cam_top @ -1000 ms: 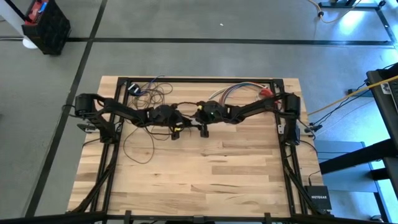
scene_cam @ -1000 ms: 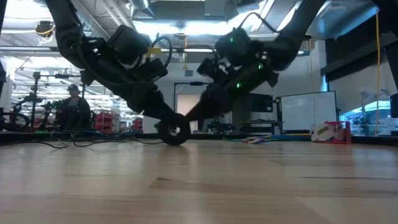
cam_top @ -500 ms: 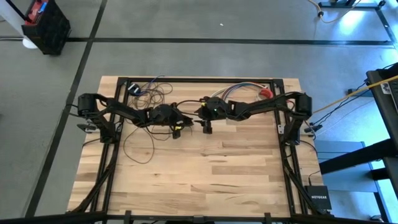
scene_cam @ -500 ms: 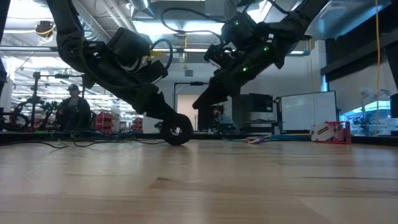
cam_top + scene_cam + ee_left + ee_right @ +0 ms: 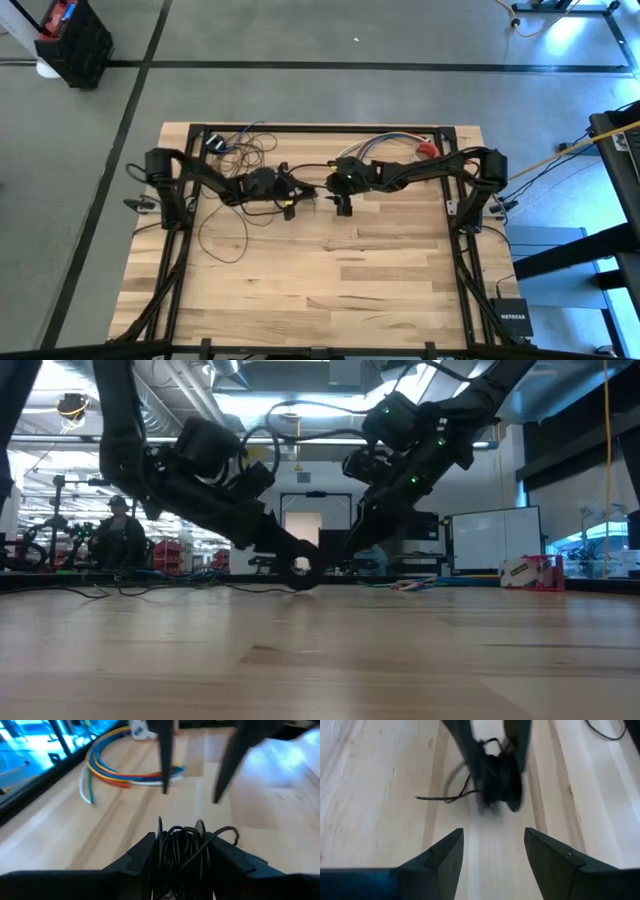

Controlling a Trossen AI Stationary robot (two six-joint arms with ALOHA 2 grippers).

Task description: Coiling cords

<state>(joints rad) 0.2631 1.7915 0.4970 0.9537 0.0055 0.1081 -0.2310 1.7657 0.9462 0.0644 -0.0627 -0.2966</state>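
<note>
**Left gripper pinches the coiled cord bundle; right gripper hangs spread beside it**

The left gripper (image 5: 182, 852) is closed on a tight bundle of the cords (image 5: 181, 845): in the left wrist view the dark loops sit clamped between its two fingers (image 5: 142, 855), a few strands springing out above them. Seen from above, this gripper (image 5: 300, 197) lies low over the far half of the table (image 5: 330, 290), a little left of centre. In the low view its tip (image 5: 300, 567) is down at the tabletop with the wound bundle at its end.

The right gripper (image 5: 492, 852) is spread wide with nothing between its fingers. From above it (image 5: 344, 208) sits just right of the left gripper, close but apart from it. Its wrist view looks past its fingers (image 5: 440, 855) at the bundle (image 5: 497, 782) held by the other arm, with one loose strand trailing off over the wood.

The rest of the cords (image 5: 225, 225) runs in slack loops across the left part of the table, reaching back to the far left corner. A bundle of multicoloured wires (image 5: 385, 148) lies at the far edge, right of centre. In the low view a person (image 5: 118, 535) shows in the room beyond the table, at left.
</note>
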